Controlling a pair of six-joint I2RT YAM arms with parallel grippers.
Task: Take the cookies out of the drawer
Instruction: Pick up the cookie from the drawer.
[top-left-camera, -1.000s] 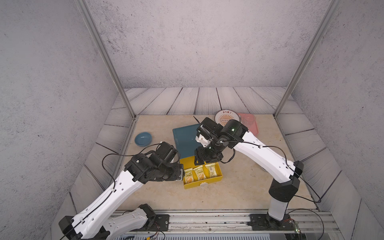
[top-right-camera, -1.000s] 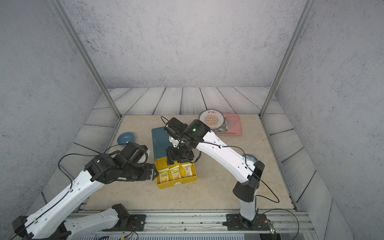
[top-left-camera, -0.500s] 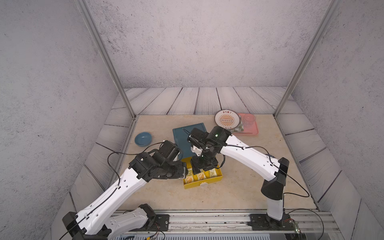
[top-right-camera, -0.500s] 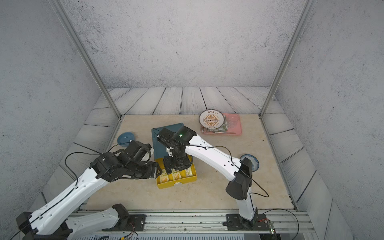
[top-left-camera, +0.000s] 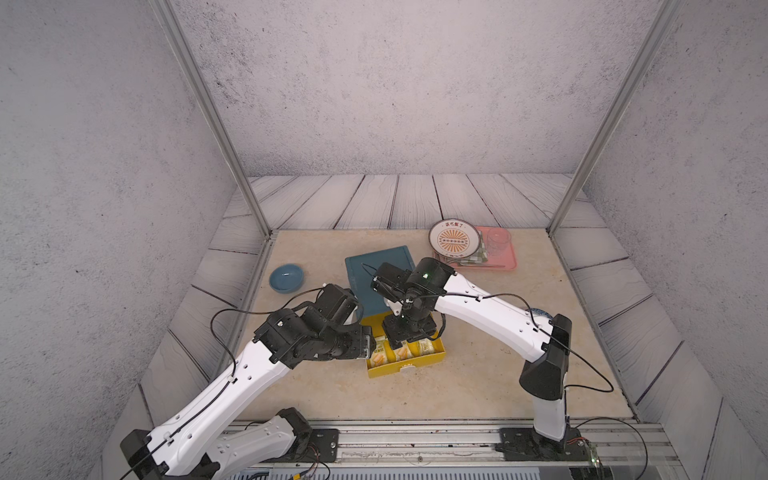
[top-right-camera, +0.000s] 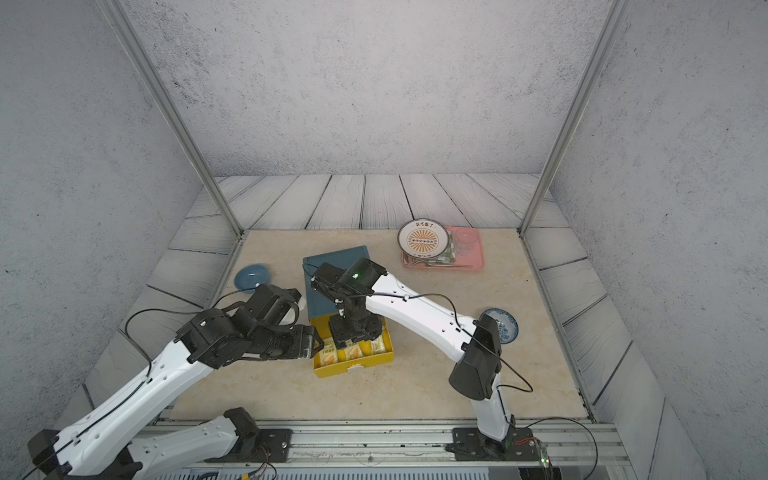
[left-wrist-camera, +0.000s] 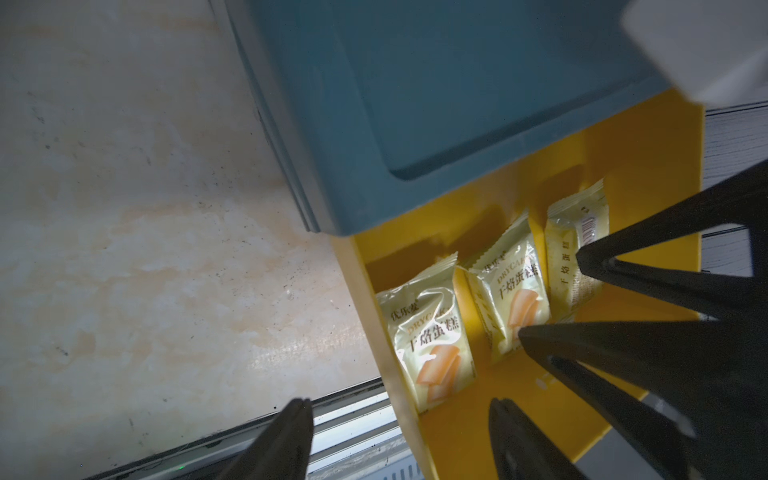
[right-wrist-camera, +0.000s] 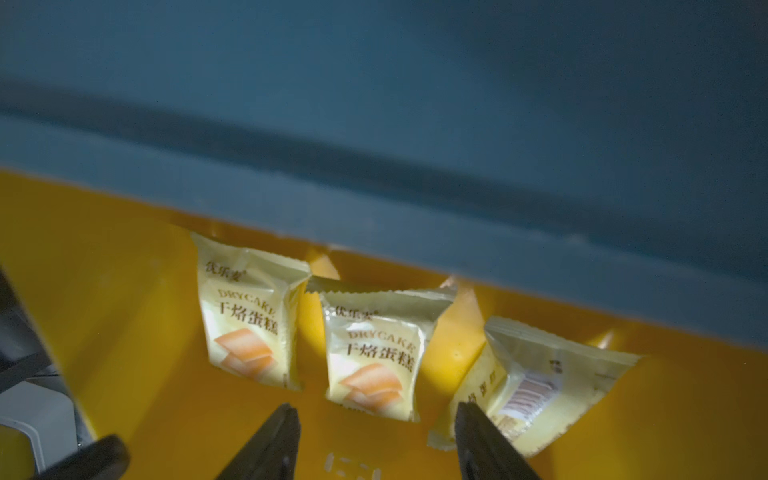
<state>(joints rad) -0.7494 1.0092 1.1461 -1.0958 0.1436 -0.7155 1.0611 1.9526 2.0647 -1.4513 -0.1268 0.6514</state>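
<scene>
Pale yellow cookies (right-wrist-camera: 374, 357) lie three abreast in the open yellow drawer (right-wrist-camera: 124, 311), the right gripper (right-wrist-camera: 376, 411) parted just over them, the left gripper (left-wrist-camera: 399, 402) gaping astride its side wall, both empty.

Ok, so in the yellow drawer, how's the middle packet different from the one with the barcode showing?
The middle packet lies face up, biscuit picture showing; the barcode packet lies back up. The barcode packet is turned at an angle to the middle packet. The middle packet lines up with the gap of the open right hand; the barcode packet sits off to one side. Both are pale yellow, sealed, and inside the yellow drawer.
</scene>
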